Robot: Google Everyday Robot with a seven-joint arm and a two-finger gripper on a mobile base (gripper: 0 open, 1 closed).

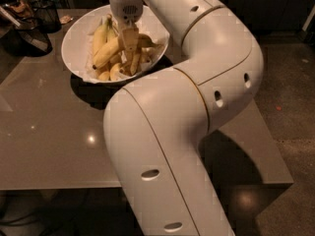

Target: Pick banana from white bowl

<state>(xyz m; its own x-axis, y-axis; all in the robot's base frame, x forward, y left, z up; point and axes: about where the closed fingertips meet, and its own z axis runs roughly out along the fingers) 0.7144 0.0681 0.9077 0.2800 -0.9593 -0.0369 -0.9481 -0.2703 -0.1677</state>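
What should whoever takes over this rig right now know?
End effector: down inside the white bowl, in among the fruit, at the right end of the banana. Whether it has a hold does not show.
Banana: lying on the pile in the bowl, not lifted.
White bowl: on the far part of the grey table, with several smaller bananas in it.
Done: reach into the bowl.
Left: confirm the grasp on the banana, then lift it clear of the bowl.
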